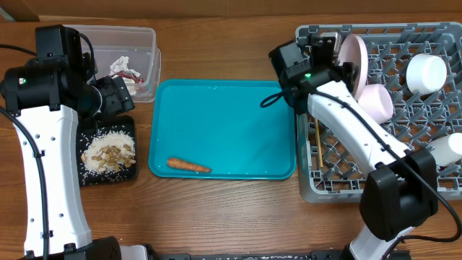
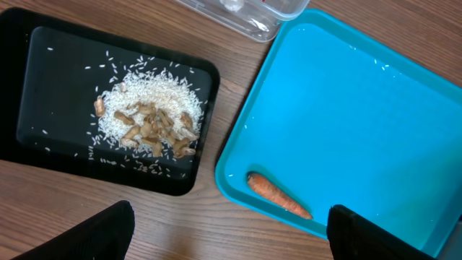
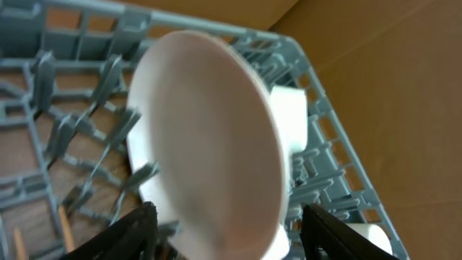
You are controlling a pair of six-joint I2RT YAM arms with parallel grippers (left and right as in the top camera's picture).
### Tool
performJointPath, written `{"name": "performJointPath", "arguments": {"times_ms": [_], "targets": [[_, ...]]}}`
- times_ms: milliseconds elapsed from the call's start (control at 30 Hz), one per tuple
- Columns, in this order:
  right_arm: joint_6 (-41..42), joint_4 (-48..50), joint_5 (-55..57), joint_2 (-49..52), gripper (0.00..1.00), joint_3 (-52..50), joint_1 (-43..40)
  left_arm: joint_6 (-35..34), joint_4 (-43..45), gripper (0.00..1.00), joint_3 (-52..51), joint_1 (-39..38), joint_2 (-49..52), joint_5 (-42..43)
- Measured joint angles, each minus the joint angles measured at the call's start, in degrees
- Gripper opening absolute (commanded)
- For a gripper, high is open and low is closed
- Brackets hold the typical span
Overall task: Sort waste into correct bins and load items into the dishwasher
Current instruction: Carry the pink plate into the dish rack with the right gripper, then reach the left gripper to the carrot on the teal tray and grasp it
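Worktop (image 1: pixel 231 217): wood, carries everything.

Dish rack (image 1: pixel 404 115): grey and pegged, on the right side, just beside the teal tray (image 1: pixel 224 108), which is mid-worktop.

Clear tub (image 1: pixel 144 43): top left corner, under the left arm. The red wrapper (image 1: pixel 130 74) and white tissue (image 1: pixel 120 63) are inside it.

Black tray (image 1: pixel 124 175): in front of the tub, close to the teal tray's left edge but apart from it. It holds a heap of rice and beige scraps (image 2: pixel 148 119), with loose grains scattered round the pile.

Pink bowl (image 3: pixel 209 137): on edge between pegs in the rack's back-left corner, blurred in the wrist view.

Second pink bowl (image 1: pixel 377 101): lower in the rack, partly under the right arm.

White cups: one (image 1: pixel 426 72) is upper right in the rack, another (image 1: pixel 449 148) is at the right edge.

Chopsticks (image 1: pixel 316 141): in the rack's left column, lying along it.

Carrot (image 1: pixel 189 165): on the teal tray, near the front-left corner, on its own.

Left gripper (image 2: pixel 229 217): fingers spread wide with nothing between them. It hovers over the gap between the black tray and the teal tray, and the carrot is just ahead of it in the wrist view.

Right gripper (image 3: pixel 229 231): fingers apart, with the pink bowl's lower edge in the gap. I can't tell whether either finger touches the bowl.
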Motion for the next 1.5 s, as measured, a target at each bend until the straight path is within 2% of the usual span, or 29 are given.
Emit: {"name": "performJointPath", "arguments": {"times_ms": [233, 333, 500, 667, 800, 967, 1033, 1200, 1333, 1500], "targets": [[0.0, -2.9, -10.5, -0.3, 0.66, 0.0, -0.1, 0.0, -0.1, 0.89, 0.0, 0.0, 0.0, 0.0], [-0.2, -3.2, -19.3, -1.7, 0.7, 0.0, -0.1, 0.0, -0.2, 0.92, 0.0, 0.0, 0.0, 0.0], [-3.5, -3.9, -39.9, -6.6, 0.72, 0.0, -0.1, 0.0, -1.2, 0.92, 0.0, 0.0, 0.0, 0.3], [-5.3, -6.1, -51.8, -9.3, 0.73, 0.0, -0.1, 0.0, -1.4, 0.93, -2.5, -0.1, 0.0, 4.8], [-5.7, -8.0, -55.6, -9.3, 0.74, 0.0, -0.6, -0.8, -0.2, 0.95, -9.4, -2.1, 0.0, 8.5], [-6.0, -9.5, -57.5, -10.3, 0.78, 0.0, -5.0, -5.6, 3.9, 0.99, -19.9, -7.1, 0.0, 11.3], [-6.0, -10.0, -57.6, -11.6, 0.82, 0.0, -7.5, -8.0, 7.4, 0.99, -24.1, -9.5, 0.0, 13.0], [-6.1, -13.0, -57.6, -15.4, 0.82, 0.1, -13.7, -16.0, 20.5, 1.0, -34.1, -16.1, 0.0, 16.6], [-6.0, -14.7, -57.6, -15.9, 0.82, 0.1, -15.5, -23.2, 30.3, 0.99, -40.6, -20.7, 0.0, 17.2], [-6.0, -14.8, -57.7, -15.9, 0.82, 0.1, -15.6, -29.5, 34.4, 0.99, -44.3, -23.2, 0.0, 16.7]]}}
